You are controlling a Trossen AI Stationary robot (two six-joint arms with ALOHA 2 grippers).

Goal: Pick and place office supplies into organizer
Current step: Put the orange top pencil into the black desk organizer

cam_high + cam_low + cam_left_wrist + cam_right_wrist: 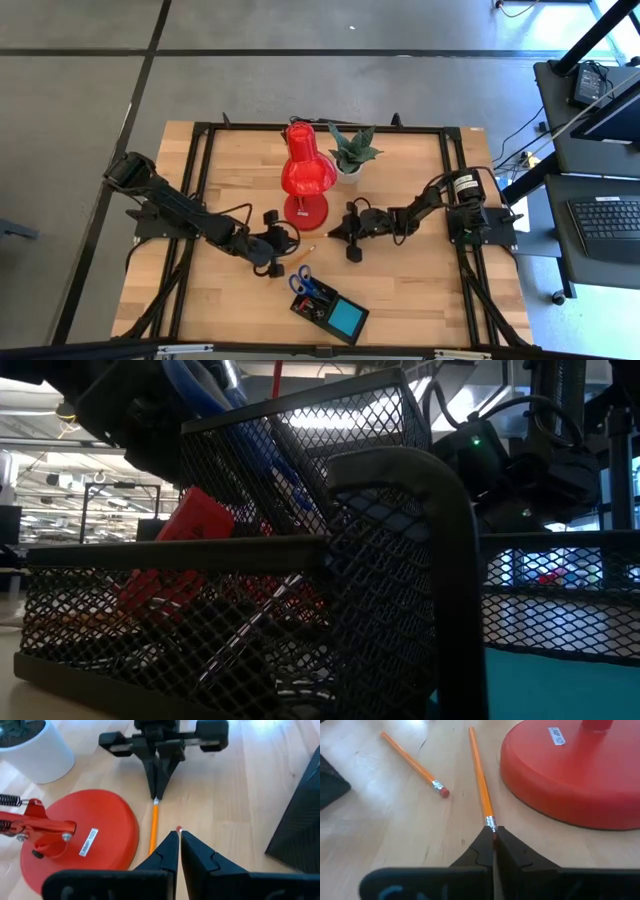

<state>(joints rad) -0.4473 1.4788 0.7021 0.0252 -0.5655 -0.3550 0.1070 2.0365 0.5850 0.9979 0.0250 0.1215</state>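
My right gripper (494,836) is closed empty at the end of 1 pencil (480,777); my left gripper (179,836) is closed empty; another pencil (414,765) remains outside the organizer (322,312).

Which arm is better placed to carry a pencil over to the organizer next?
Probably the right. The right gripper is shut at the eraser end of an orange wooden pencil beside the red lamp base. The left gripper is shut near another pencil's eraser tip.

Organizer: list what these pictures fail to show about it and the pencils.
- Organizer contents: high view, too small to tell pens from clips.
- Low view: its mesh wall blocks the table beyond.
- Loose pencil: left wrist view, left end effector hides all but the eraser.
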